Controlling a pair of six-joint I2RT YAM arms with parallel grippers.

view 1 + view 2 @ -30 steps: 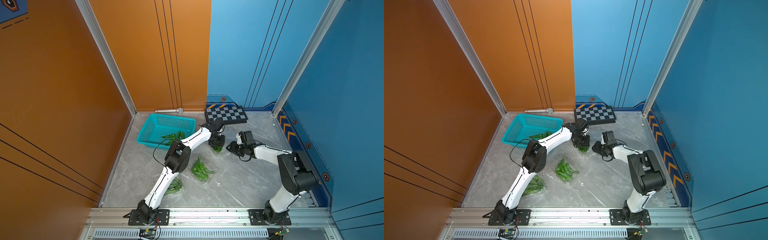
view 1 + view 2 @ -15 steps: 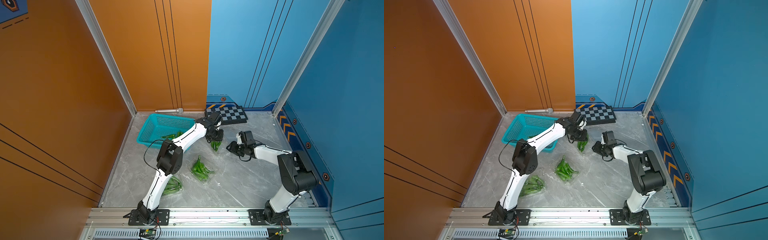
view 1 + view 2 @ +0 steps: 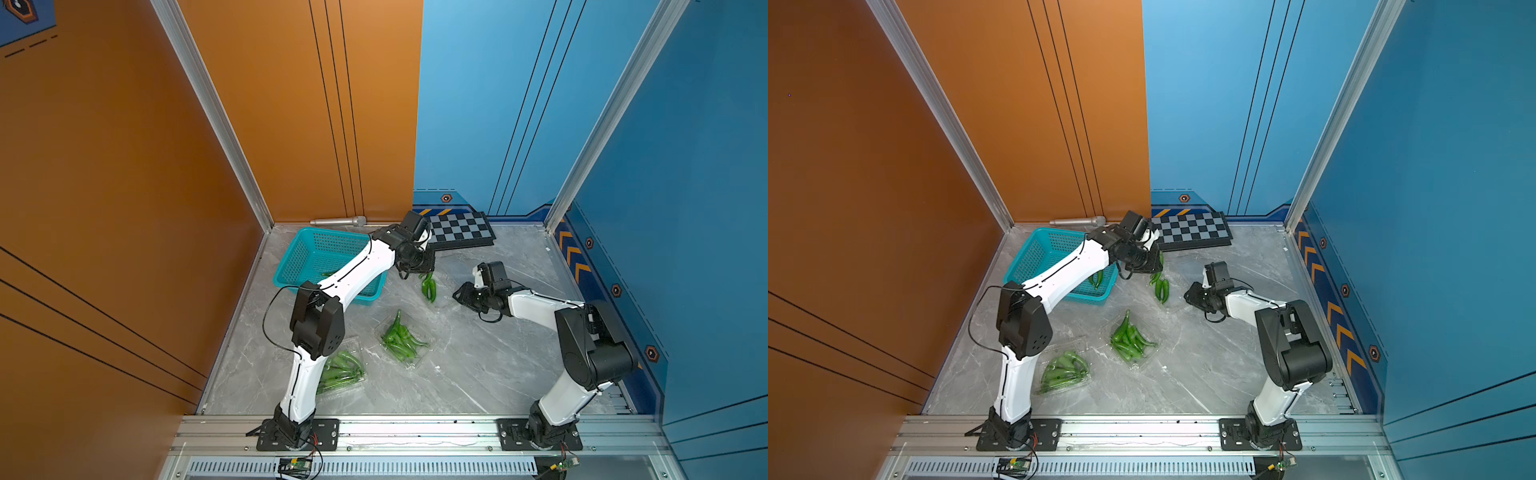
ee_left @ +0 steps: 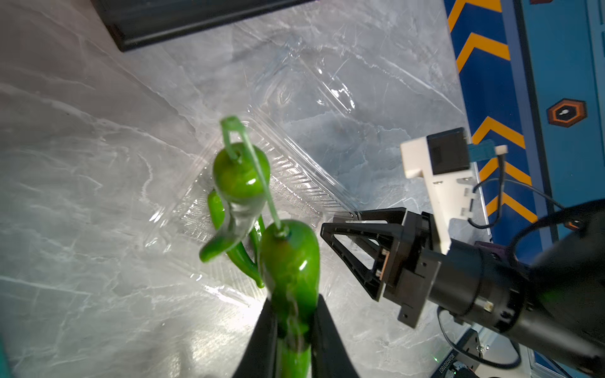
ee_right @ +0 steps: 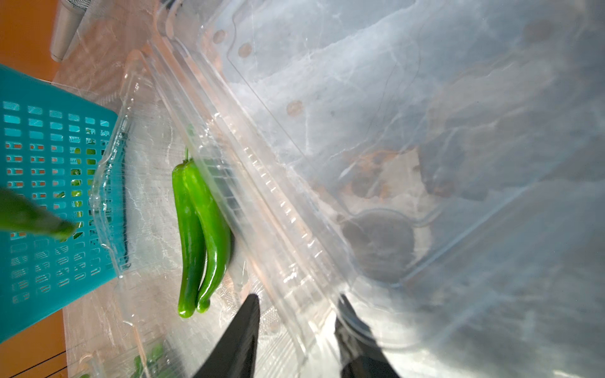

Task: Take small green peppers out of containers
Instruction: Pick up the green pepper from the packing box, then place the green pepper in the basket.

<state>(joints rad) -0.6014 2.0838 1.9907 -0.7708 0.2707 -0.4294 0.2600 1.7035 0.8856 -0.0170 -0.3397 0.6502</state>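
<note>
While both arms reach over the far middle of the grey marbled worktop (image 3: 478, 374), both top views give the layout; left claw (image 3: 422, 270) hangs just right of the teal basket (image 3: 328, 230), over the far container (image 3: 448, 284), a clear clamshell lying open with a few small green peppers (image 3: 430, 291) in it; right claw (image 3: 457, 293) sits low at that box's right edge; middle container (image 3: 415, 362) lies open at centre, heaped with peppers; near container (image 3: 355, 341), also full, lies near-left, partly under the left arm; a few more peppers (image 3: 1096, 280) show inside the basket.

Left wrist view: left claw (image 4: 294, 304) closed on the held pepper (image 4: 289, 258), pinched low on its body, stem end pointing away from the claw; second pepper (image 4: 240, 176) hangs alongside, the two thin stems meeting at their ends; under them, curved peppers lie in the ribbed tray of the far container (image 4: 294, 183); right claw (image 4: 324, 225) has its tips at the tray's corner.

Right wrist view: right claw (image 5: 298, 296), jaws partway in, grips the far container's clear rim, which runs between the two black fingers; two peppers (image 5: 196, 229) lie side by side, touching, in the tray; basket (image 5: 49, 163) wall just beyond; a blurred pepper tip at the frame edge.
</note>
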